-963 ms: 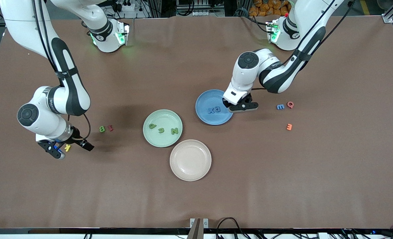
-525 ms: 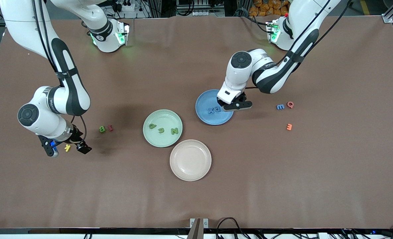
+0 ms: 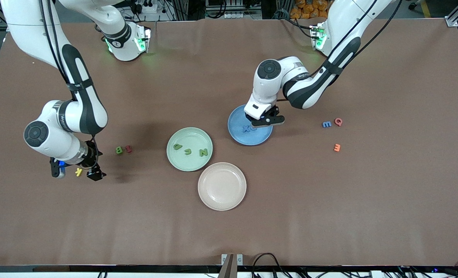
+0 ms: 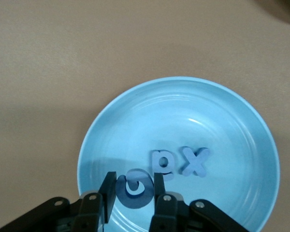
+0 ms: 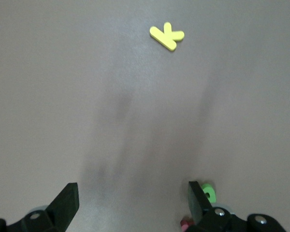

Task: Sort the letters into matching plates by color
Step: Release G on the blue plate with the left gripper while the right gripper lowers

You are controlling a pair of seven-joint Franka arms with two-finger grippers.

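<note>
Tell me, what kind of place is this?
Probably a robot lab: two robot arms bolted to a brown table, cables and metal frames at its edges, and toy letters being sorted into the blue plate and green plate.

We see left gripper [image 3: 266, 122] shifted from blue plate's rim to over round medium-blue plastic plate [image 3: 236, 133], small dark-blue chunky toy letter [image 4: 134, 190] clamped between its fingers, now covering blue P [image 4: 162, 163] in front view. Right gripper [image 3: 74, 172] turned, wide-spread fingers now over bare table, away from yellow toy letter K [image 3: 79, 172].
</note>
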